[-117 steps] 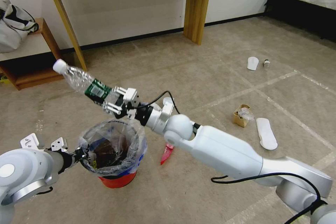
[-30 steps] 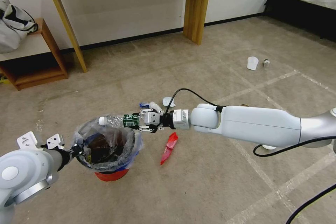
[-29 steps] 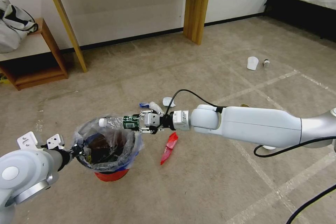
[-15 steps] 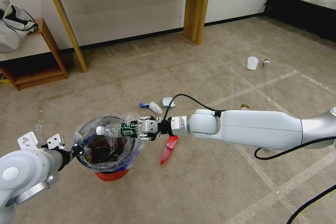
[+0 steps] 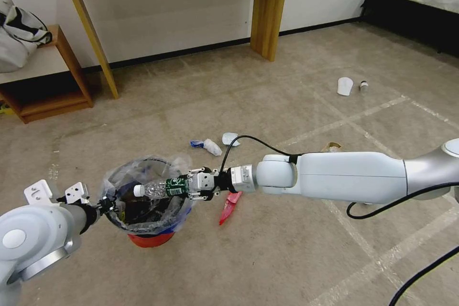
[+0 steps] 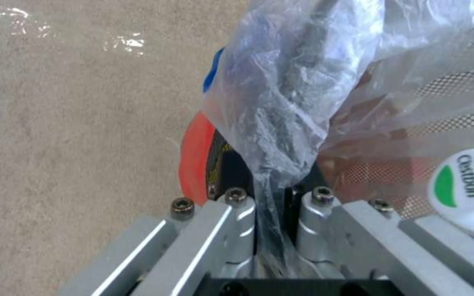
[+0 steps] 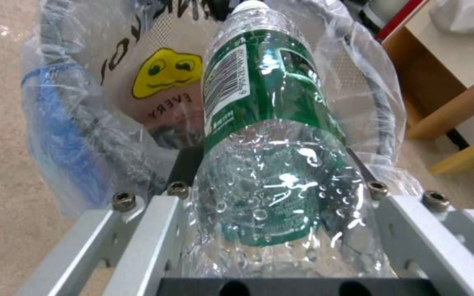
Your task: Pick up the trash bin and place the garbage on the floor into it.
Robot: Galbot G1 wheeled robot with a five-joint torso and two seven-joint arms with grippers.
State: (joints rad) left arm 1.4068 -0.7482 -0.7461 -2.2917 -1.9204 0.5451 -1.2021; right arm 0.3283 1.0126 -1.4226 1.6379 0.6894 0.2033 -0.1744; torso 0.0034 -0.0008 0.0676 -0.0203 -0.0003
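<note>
trash bin (image 5: 155,239) hangs just above the floor (image 5: 287,258), the left gripper (image 5: 103,206) clenched on its rim and crinkly liner. right gripper (image 5: 184,186) clamps a bottle (image 5: 160,188) by its base, neck over the opening; it looks light, thin-walled and slippery.

Left hand (image 6: 270,205) clamped on trash bin (image 6: 196,160) liner, bottle cap (image 6: 465,185) beside.
</note>
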